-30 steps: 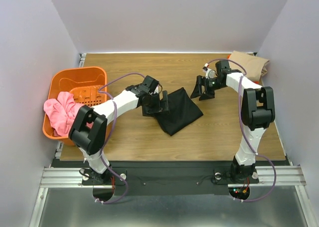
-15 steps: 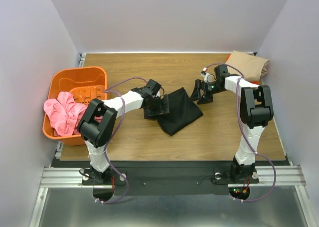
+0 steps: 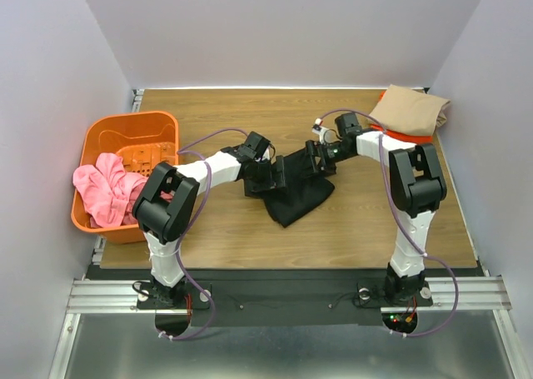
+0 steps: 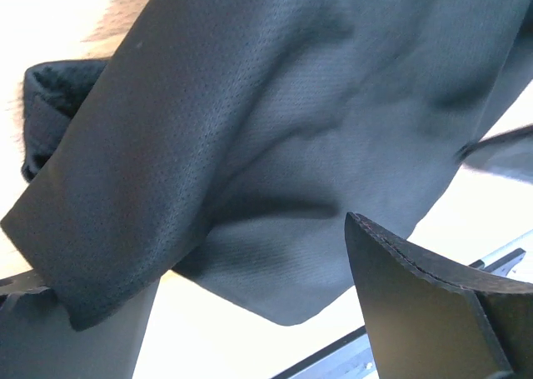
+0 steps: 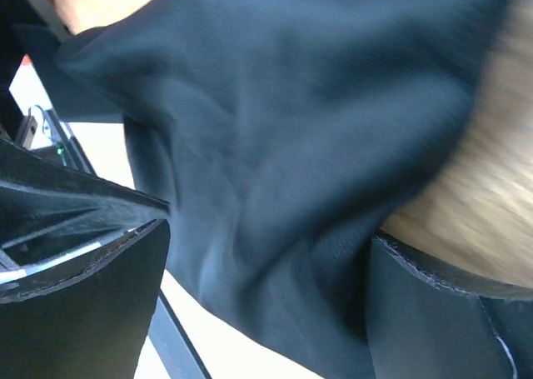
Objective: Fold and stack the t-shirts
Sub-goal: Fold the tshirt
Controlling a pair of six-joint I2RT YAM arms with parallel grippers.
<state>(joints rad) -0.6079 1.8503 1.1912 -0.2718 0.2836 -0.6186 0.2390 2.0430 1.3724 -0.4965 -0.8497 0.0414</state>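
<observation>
The black t-shirt (image 3: 298, 194) lies folded mid-table. My left gripper (image 3: 266, 177) is at its left edge, jaws open, with black cloth (image 4: 275, 146) lying between the fingers (image 4: 416, 296). My right gripper (image 3: 314, 159) is at the shirt's upper right edge, jaws open, with black cloth (image 5: 275, 162) filling the gap between its fingers (image 5: 441, 312). The tan t-shirt (image 3: 410, 110) lies folded at the back right, on top of the bright orange t-shirt (image 3: 401, 134), of which only a strip shows.
An orange plastic basket (image 3: 158, 122) stands at the left edge with a pink cloth (image 3: 104, 191) lying over its left rim. Walls close in the table at the back and on both sides.
My right gripper has moved left from bare table onto the black shirt's upper right edge. My left gripper has stayed at the shirt's left edge. The shirt has bunched slightly narrower.
</observation>
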